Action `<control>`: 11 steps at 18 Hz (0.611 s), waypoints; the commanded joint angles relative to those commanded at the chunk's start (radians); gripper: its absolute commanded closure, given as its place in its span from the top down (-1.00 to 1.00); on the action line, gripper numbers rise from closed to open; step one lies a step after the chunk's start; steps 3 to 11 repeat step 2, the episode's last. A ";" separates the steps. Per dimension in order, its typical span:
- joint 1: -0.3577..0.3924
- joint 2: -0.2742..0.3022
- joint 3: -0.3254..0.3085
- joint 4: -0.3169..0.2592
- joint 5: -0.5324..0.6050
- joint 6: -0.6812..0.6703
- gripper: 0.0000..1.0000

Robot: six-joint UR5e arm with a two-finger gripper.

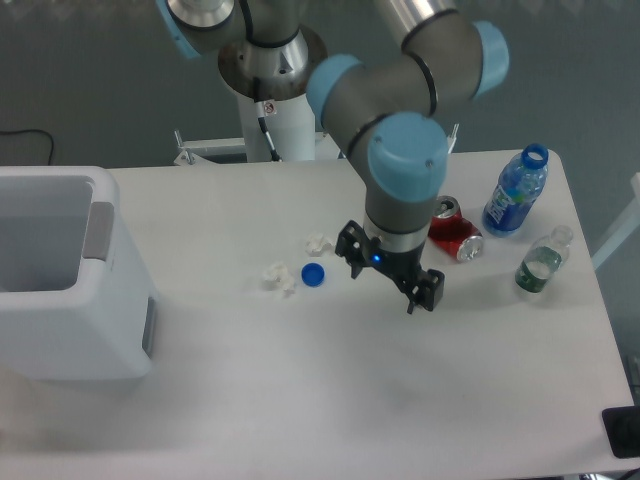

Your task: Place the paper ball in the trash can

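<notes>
Table: two paper wads (white)

Small white wrinkly paper ball, slightly elongated, lying loose on the surface near mid-table, well apart from the large white boxy plastic trash can with grey rim panel, upright at left edge, rectangular mouth open upward.

2 paper wads, 2 bottles, 1 blue cap, 1 red can, 1 trash can.
</notes>
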 joint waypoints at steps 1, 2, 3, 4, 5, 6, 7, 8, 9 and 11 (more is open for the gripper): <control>0.000 -0.002 0.000 0.000 0.000 0.000 1.00; 0.000 -0.002 0.000 0.000 0.000 0.000 1.00; 0.000 -0.002 0.000 0.000 0.000 0.000 1.00; 0.000 -0.002 0.000 0.000 0.000 0.000 1.00; 0.000 -0.002 0.000 0.000 0.000 0.000 1.00; 0.000 -0.002 0.000 0.000 0.000 0.000 1.00; 0.000 -0.002 0.000 0.000 0.000 0.000 1.00; 0.000 -0.002 0.000 0.000 0.000 0.000 1.00; 0.000 -0.002 0.000 0.000 0.000 0.000 1.00; 0.000 -0.002 0.000 0.000 0.000 0.000 1.00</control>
